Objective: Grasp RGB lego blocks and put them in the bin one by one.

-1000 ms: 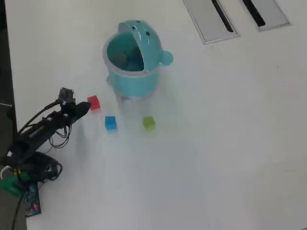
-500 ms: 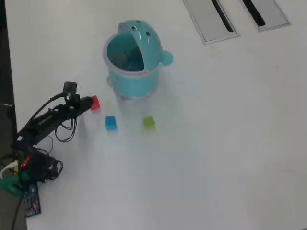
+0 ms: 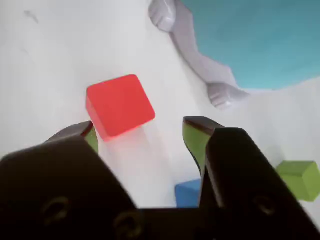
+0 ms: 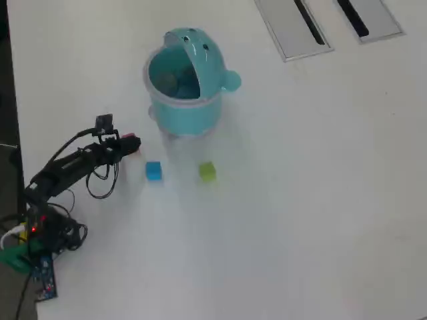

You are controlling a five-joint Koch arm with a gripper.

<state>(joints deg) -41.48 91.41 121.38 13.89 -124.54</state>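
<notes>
A black robot arm's end effector (image 3: 142, 132) hovers with its green-tipped jaws spread wide and empty, straddling the approach to a small red cube-shaped block (image 3: 119, 105) on the white desk (image 4: 300, 200), apparently lining up for a grasp. The round teal plastic bin (image 4: 181, 83) stands just beyond, its domed lid tipped open to receive blocks. A blue block (image 4: 154, 171) and a yellow-green block (image 4: 207, 171) wait nearer, to the right in the overhead view.
</notes>
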